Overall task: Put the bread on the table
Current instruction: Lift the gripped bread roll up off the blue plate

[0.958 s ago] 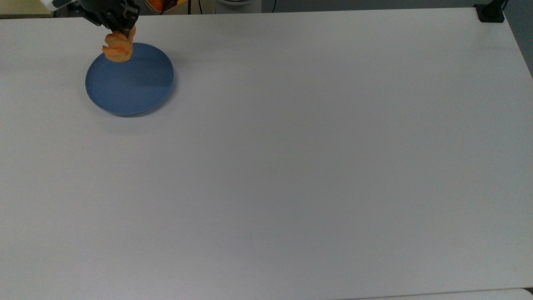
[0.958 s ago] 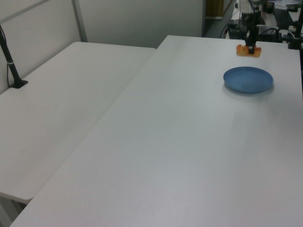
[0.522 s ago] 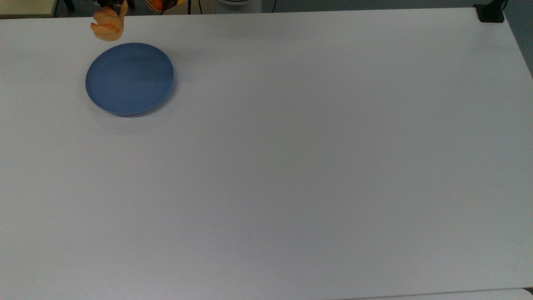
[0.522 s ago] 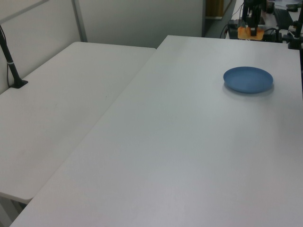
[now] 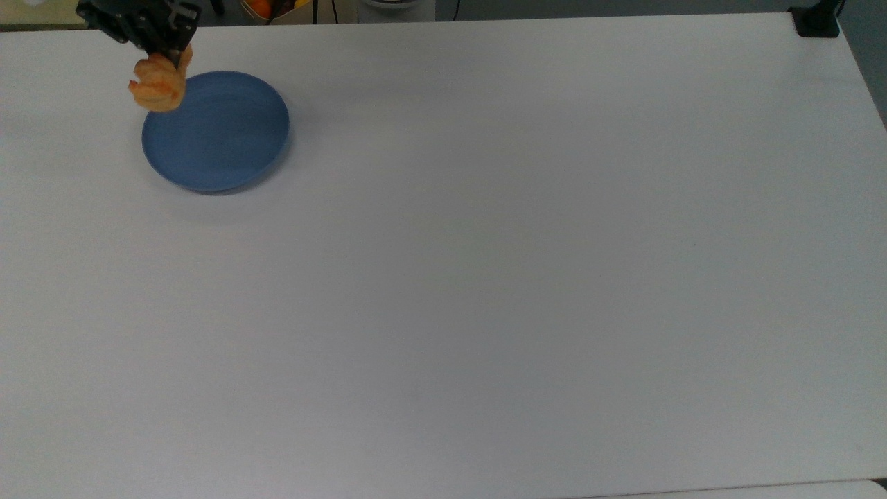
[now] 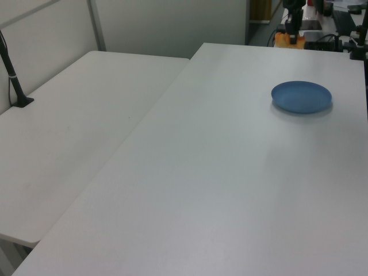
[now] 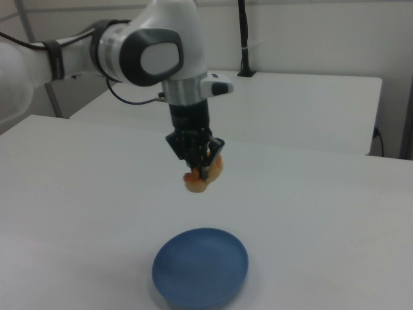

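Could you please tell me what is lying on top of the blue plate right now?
Nothing: the blue plate is bare. The bread hangs clamped in the claw, above the table.

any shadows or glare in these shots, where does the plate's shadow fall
Top view: soft even light, no glare; the blue plate casts a faint shadow along its lower right rim on the table. Left view: a pale shadow on the plate's near side. Right view: the bread hangs in the gripper, slightly soft-edged.

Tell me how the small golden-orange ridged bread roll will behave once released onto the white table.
The bread hangs intact from the gripper, so it is probably light. Its lumpy, oblong shape suggests it may tip over but should hardly roll across the table.
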`<action>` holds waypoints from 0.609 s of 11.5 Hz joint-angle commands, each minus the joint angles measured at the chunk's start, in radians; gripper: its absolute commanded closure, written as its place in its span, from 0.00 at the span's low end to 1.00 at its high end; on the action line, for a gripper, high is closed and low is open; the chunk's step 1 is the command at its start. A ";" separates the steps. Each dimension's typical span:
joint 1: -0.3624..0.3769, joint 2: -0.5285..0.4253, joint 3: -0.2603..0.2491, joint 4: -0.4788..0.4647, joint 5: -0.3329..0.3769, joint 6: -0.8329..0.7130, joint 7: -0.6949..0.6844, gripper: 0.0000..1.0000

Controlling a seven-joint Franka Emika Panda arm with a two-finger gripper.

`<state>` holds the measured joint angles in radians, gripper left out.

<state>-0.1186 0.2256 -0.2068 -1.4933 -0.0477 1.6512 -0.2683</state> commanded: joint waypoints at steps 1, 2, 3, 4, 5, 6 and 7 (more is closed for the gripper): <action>-0.012 0.078 -0.005 0.045 0.015 0.108 -0.109 0.83; -0.013 0.105 -0.005 0.060 0.015 0.145 -0.133 0.83; -0.019 0.132 0.000 0.068 0.018 0.185 -0.150 0.83; -0.019 0.149 0.001 0.068 0.028 0.240 -0.152 0.83; -0.021 0.171 0.001 0.067 0.057 0.292 -0.151 0.83; -0.019 0.196 0.001 0.068 0.089 0.338 -0.151 0.83; -0.018 0.222 0.001 0.068 0.098 0.396 -0.147 0.83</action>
<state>-0.1308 0.3860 -0.2076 -1.4560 0.0023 1.9546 -0.3886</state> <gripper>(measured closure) 0.824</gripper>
